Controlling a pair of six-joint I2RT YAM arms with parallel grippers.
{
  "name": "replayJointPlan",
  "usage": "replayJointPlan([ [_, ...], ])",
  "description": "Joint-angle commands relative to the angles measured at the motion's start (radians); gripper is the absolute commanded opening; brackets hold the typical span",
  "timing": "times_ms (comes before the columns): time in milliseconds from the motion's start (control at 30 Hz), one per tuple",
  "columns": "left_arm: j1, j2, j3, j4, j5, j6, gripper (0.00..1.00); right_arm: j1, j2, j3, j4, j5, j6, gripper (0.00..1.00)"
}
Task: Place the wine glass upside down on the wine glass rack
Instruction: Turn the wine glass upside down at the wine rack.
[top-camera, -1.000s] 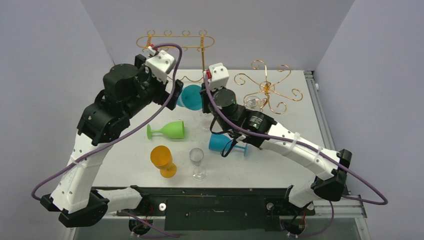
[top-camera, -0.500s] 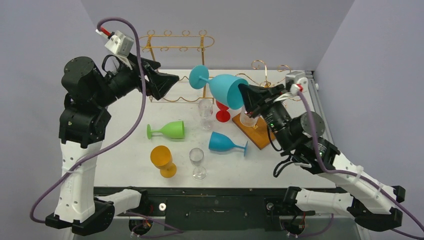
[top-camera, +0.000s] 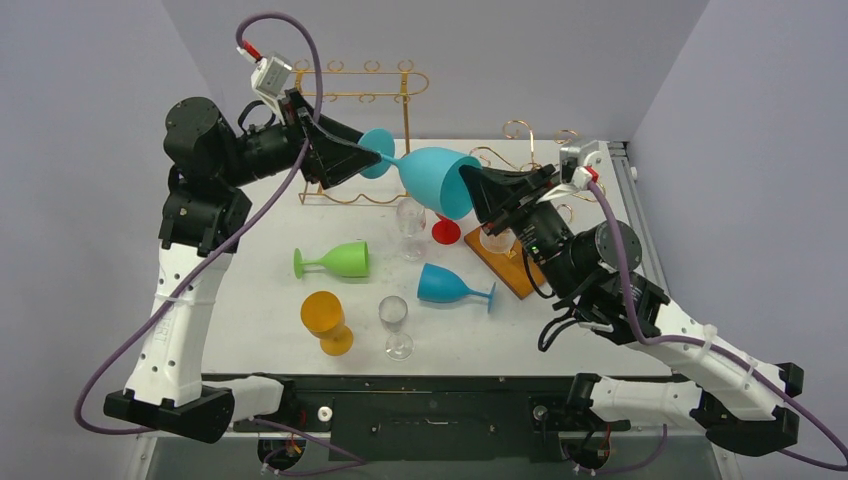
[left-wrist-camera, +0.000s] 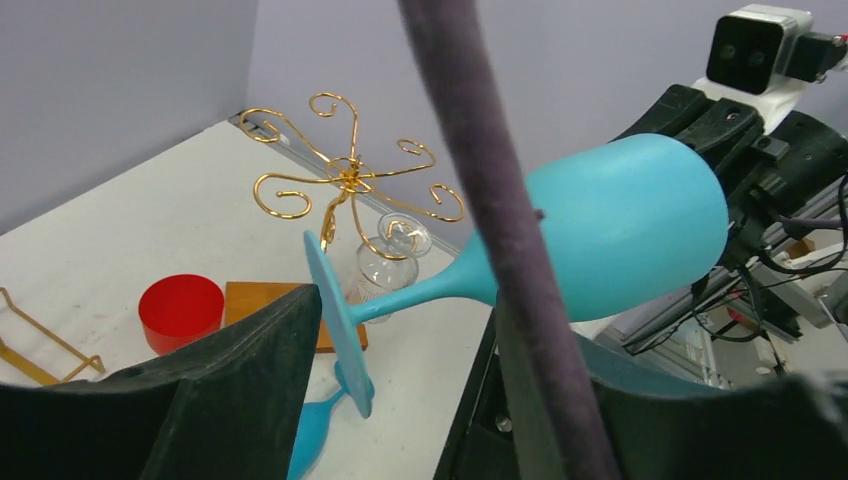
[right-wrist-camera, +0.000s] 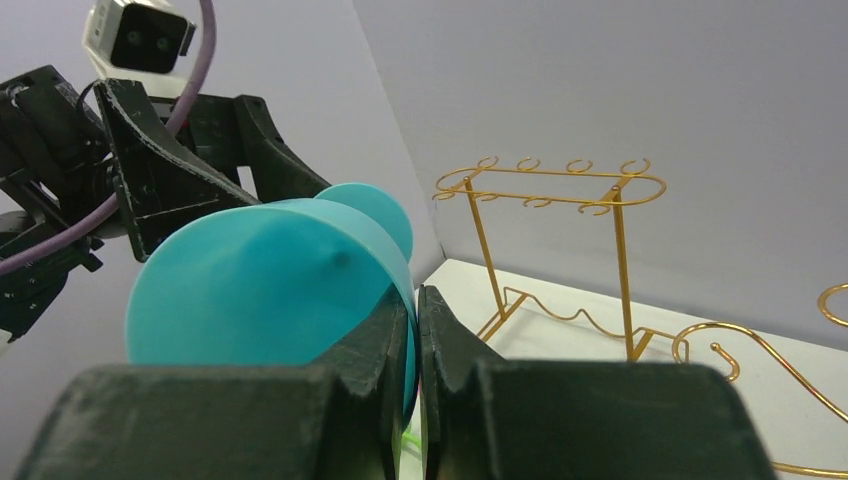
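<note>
We look down on a white tabletop (top-camera: 460, 335) set into a corner of plain, pale lavender-grey walls. A back wall (top-camera: 480, 50) runs across the top, and a left wall (top-camera: 80, 120) and a right wall (top-camera: 760, 150) angle in toward it. The light is soft and even, and we find only faint shadows on the white surface. A black rail (top-camera: 430, 400) runs along the tabletop's near edge, and a grey metal strip (top-camera: 638, 205) borders its right side.

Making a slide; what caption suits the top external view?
Right end effector pinches the rim of a sideways teal wine glass; open left end effector flanks its foot.
</note>
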Motion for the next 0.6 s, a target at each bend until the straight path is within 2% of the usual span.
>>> replayJointPlan([
  [0,-0.001,-0.013,0.007,0.034,0.019,0.013,0.46,0.010,0.007,0.044,0.059,-0.035,0.007,0.00],
  [67,-0.004,0.003,0.022,-0.032,0.001,0.052,0.29,0.014,0.013,0.049,0.070,-0.035,0.003,0.00],
  [100,-0.005,0.014,0.040,-0.067,0.000,0.067,0.24,0.016,0.016,0.052,0.072,-0.032,-0.002,0.00],
  [267,-0.017,0.052,0.084,-0.175,-0.009,0.123,0.20,0.028,0.021,0.057,0.080,-0.024,-0.025,0.00],
  [367,-0.049,0.051,0.111,-0.226,-0.100,0.198,0.00,0.036,0.027,0.063,0.065,-0.031,-0.032,0.00],
  [467,-0.059,0.061,0.166,-0.264,-0.178,0.277,0.00,0.046,0.027,0.069,0.035,-0.032,-0.038,0.00],
  [567,-0.063,0.062,0.212,-0.277,-0.273,0.364,0.00,0.050,0.007,0.054,0.004,-0.033,-0.033,0.07],
])
